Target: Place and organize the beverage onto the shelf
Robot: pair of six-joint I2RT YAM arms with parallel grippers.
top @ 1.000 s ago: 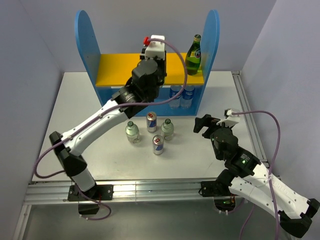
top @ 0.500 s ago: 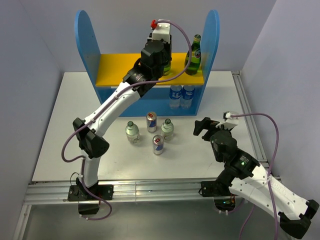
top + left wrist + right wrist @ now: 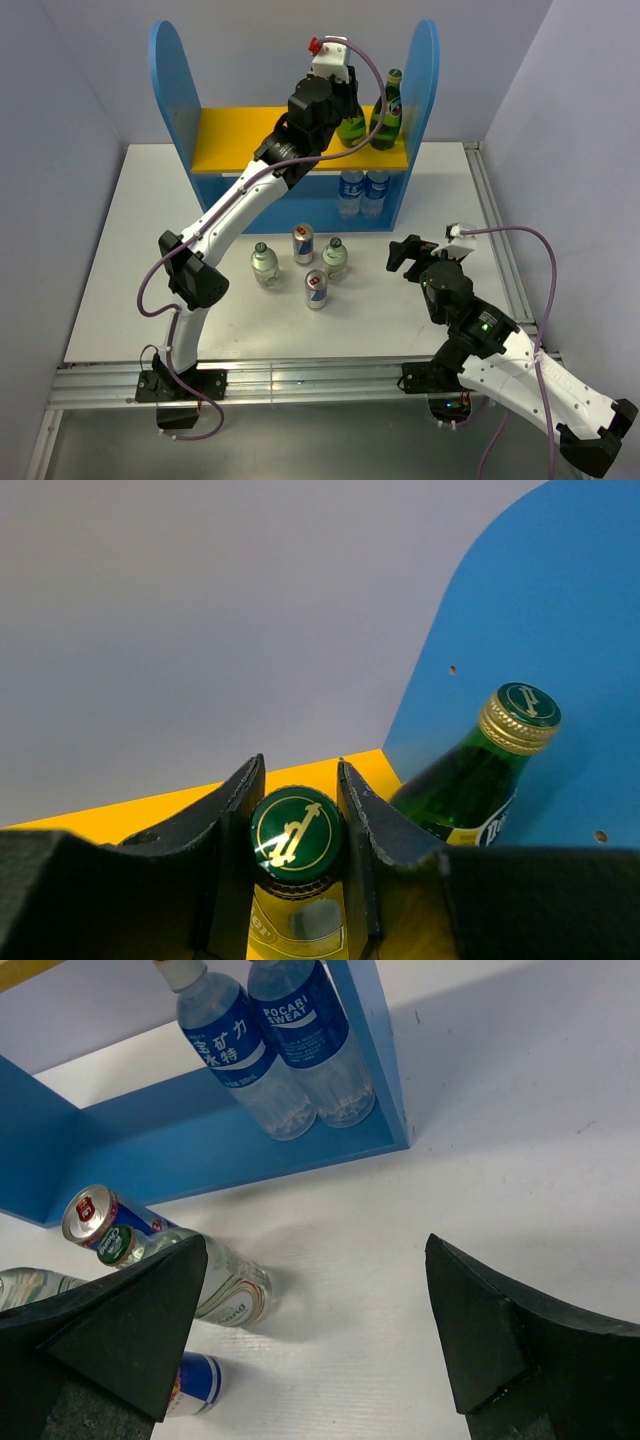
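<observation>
My left gripper (image 3: 341, 108) is up over the yellow upper board (image 3: 235, 138) of the blue shelf (image 3: 170, 80), shut on the neck of a dark green bottle (image 3: 351, 127). In the left wrist view its fingers (image 3: 365, 820) press both sides of the bottle's cap (image 3: 297, 835). The second green bottle (image 3: 387, 108) stands just to the right by the side panel and also shows in the left wrist view (image 3: 470, 780). Two clear bottles (image 3: 264, 264) (image 3: 335, 258) and two cans (image 3: 303, 243) (image 3: 316, 290) stand on the table. My right gripper (image 3: 405, 250) is open and empty to their right.
Two blue-labelled water bottles (image 3: 362, 190) stand on the shelf's lower level at the right, also in the right wrist view (image 3: 290, 1050). That view also shows a can (image 3: 95, 1215) and a clear bottle (image 3: 215, 1285) left of my open right gripper (image 3: 315, 1330).
My left arm has carried the green bottle to the right over the upper board, close beside the other green bottle. The right arm has barely moved.
</observation>
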